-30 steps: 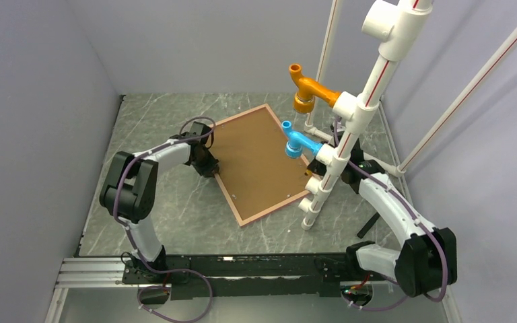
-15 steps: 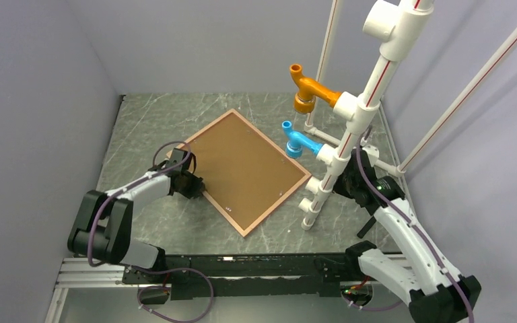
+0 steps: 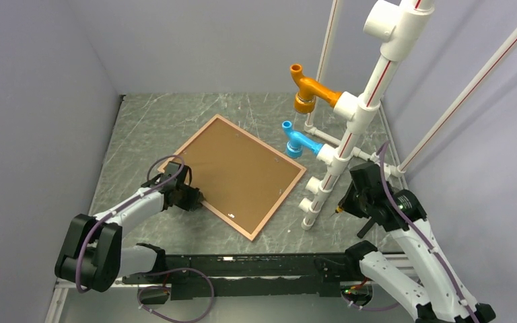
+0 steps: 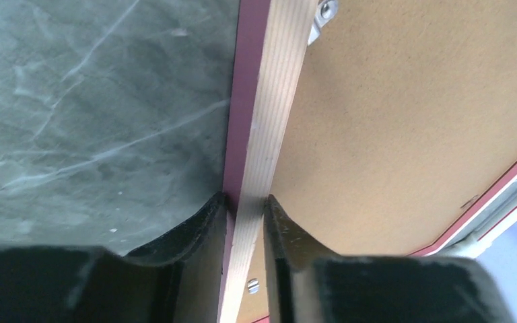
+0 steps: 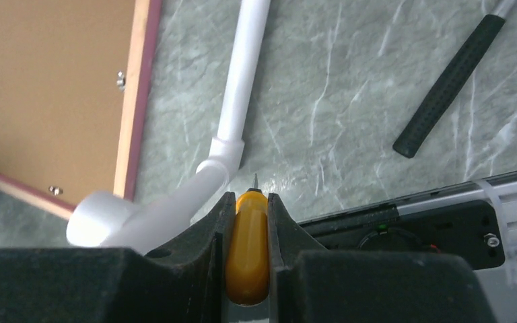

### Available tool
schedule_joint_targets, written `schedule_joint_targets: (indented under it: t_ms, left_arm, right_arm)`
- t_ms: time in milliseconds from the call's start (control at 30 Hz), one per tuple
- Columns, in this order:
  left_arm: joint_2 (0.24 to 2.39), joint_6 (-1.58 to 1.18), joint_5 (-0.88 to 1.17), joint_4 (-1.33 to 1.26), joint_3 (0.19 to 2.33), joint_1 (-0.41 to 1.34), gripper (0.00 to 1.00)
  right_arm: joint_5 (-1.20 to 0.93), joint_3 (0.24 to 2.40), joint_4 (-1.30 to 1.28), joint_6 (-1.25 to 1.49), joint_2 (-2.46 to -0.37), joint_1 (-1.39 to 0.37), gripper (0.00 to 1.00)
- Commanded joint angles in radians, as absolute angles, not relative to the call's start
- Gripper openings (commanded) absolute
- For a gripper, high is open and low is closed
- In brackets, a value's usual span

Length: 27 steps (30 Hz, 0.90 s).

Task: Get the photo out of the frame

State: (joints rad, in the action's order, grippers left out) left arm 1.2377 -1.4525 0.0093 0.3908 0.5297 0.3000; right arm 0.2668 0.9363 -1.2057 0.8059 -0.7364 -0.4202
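Moved: frame (image 3: 279, 206) dragged near-left; right gripper (image 5: 246, 195) pulled back
left gripper (image 4: 246, 198): pinching frame edge
right gripper: pinching orange tool (image 5: 247, 249)

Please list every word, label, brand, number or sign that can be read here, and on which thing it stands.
No text can be read in any view.
The brown backing board and the pink frame are plain.
The orange handle in the right claw bears no print.
The white pipes carry only a red stripe, no letters.
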Motion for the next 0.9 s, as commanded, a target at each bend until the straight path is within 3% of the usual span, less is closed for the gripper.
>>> schedule_joint_targets:
  t_ms: [0,200,300,467,600,733,867]
  left_arm:
    - [1.196,-1.37,0.048,0.444,0.581,0.301,0.38]
    - [1.116,-1.081,0.063,0.443,0.614,0.301,0.71]
    - [1.06,-0.896,0.127,0.391,0.624,0.301,0.76]
    - [1.038,-0.592,0.181,0.451,0.71,0.32,0.76]
    - [1.106,-0.377,0.1,0.633,0.882,0.394,0.75]
    - [1.219,-0.249,-0.045,0.74,1.03,0.458,0.74]
    - [1.264,-0.161,0.128,0.602,1.057,0.536,0.68]
  right_arm:
    - [0.153,1.003,-1.283,0.766,-0.657,-0.425,0.0]
    - [0.032,0.998,-1.281,0.632,-0.648,-0.425,0.0]
    - [0.098,1.007,-1.28,0.632,-0.657,-0.424,0.0]
    - [0.172,1.007,-1.131,0.688,-0.727,-0.425,0.0]
    - [0.264,1.026,-1.024,0.675,-0.827,-0.414,0.0]
    - [0.21,1.062,-0.924,0.573,-0.938,-0.34,0.0]
    - [0.126,1.055,-0.86,0.518,-0.99,-0.276,0.0]
